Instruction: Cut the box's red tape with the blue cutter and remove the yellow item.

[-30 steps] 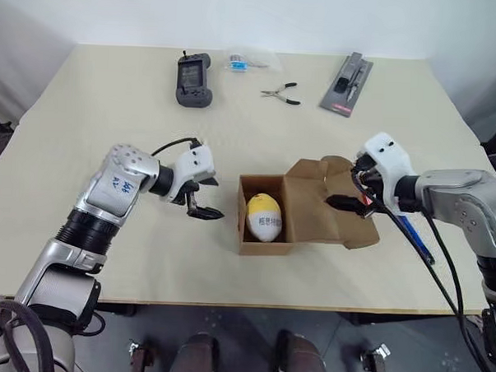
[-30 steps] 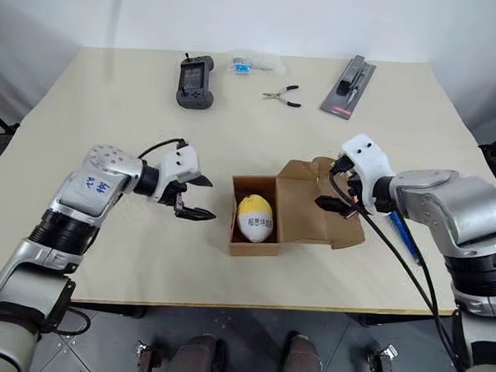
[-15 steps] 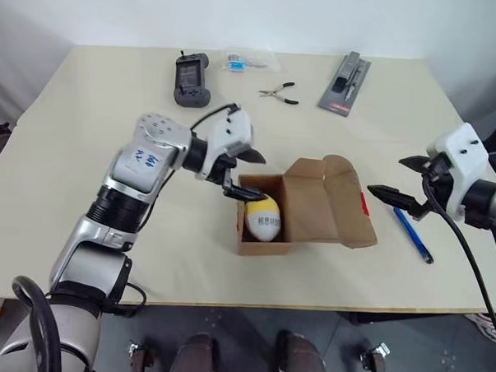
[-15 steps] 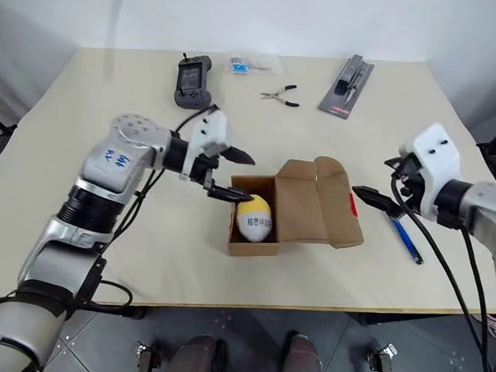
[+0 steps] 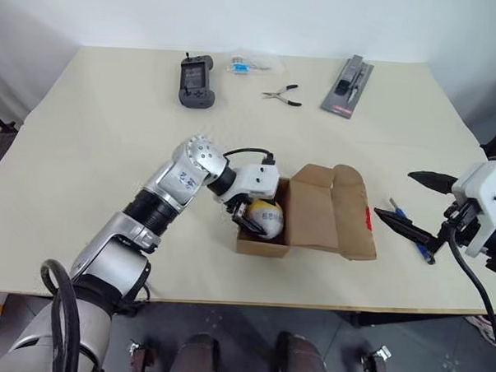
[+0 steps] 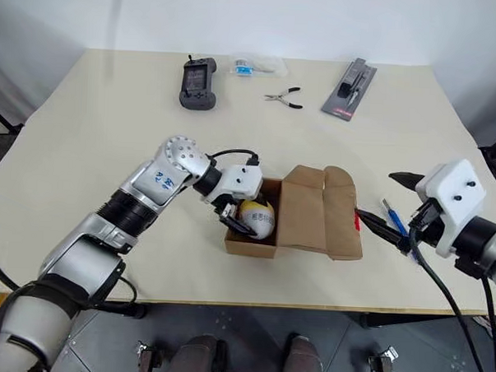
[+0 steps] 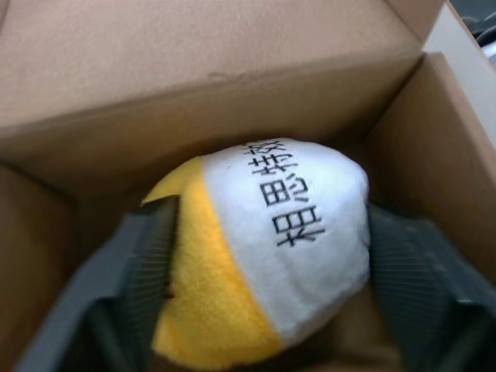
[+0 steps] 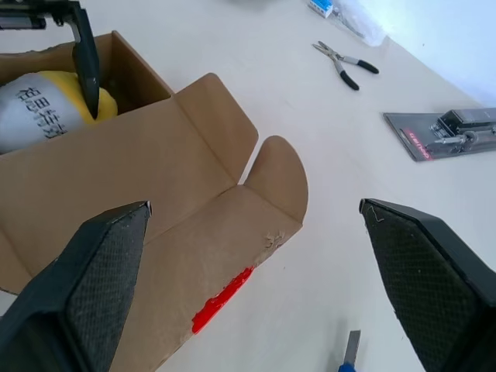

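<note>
Setting: a pale tabletop (image 5: 85, 146) against a plain light wall, with tools laid along its far edge.
Left gripper: the left gripper (image 5: 256, 218) reaches down into the open box (image 5: 312, 215); in the left wrist view its two fingers (image 7: 147, 263) flank the yellow item (image 7: 263, 248) on both sides, close against it, though a firm clamp cannot be confirmed.
Yellow item: yellow and white, printed with dark characters, sitting at the bottom of the box, not yet lifted out.
Right gripper: the right gripper (image 6: 377, 204) hovers empty beside the box, fingers spread wide.
Blue cutter: the blue cutter (image 5: 412, 236) lies on the table beside the box's folded-out flaps, under the right gripper.
Red tape: the red tape (image 8: 221, 301) is parted, a strip clinging to the flap edge.
Far edge: a black handheld device (image 5: 194, 79), pliers (image 5: 282, 94) and a grey packaged tool (image 5: 347, 86) lie untouched.
Progress: cutting appears done, flaps open; what remains is securing the item and lifting it clear.
</note>
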